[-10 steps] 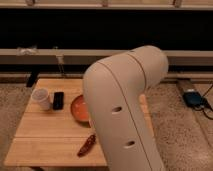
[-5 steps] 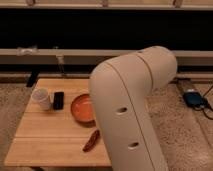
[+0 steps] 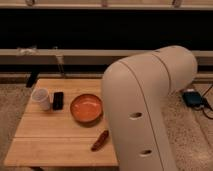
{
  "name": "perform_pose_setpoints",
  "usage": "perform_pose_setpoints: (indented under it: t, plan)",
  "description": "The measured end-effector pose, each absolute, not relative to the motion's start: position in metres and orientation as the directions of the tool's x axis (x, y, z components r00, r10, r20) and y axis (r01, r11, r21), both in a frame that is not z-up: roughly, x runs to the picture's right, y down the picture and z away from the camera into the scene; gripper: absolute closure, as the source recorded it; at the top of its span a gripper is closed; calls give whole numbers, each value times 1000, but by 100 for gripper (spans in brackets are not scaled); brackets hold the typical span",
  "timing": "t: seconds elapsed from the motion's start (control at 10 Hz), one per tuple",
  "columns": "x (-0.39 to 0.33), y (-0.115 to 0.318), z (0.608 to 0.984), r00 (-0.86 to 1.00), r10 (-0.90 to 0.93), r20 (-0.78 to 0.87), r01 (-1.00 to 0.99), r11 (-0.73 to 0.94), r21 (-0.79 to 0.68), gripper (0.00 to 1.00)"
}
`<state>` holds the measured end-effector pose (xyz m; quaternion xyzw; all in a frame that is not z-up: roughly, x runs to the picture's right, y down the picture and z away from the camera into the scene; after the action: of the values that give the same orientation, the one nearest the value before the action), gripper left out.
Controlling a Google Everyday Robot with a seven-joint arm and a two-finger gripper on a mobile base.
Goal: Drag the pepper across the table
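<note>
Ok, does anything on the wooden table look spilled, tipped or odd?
Nothing stands out. The white cup and round orange-red bowl sit upright on the light wooden table; the slim dark red pepper lies near its front edge. The gripper, shut, is hidden by the beige arm.

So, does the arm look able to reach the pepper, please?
Probably yes: the pepper lies uncovered beside the arm, apart from the bowl, near the table's front edge; the gripper itself is out of view.
</note>
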<state>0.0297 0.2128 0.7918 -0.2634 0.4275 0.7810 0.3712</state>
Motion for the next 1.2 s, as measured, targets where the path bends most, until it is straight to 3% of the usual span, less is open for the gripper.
perform_pose_setpoints:
  t: [0.6, 1.2]
  plan:
    - [61, 229, 767, -615, 361, -701, -786, -351, 509, 100]
    - [79, 203, 795, -630, 375, -680, -774, -367, 516, 100]
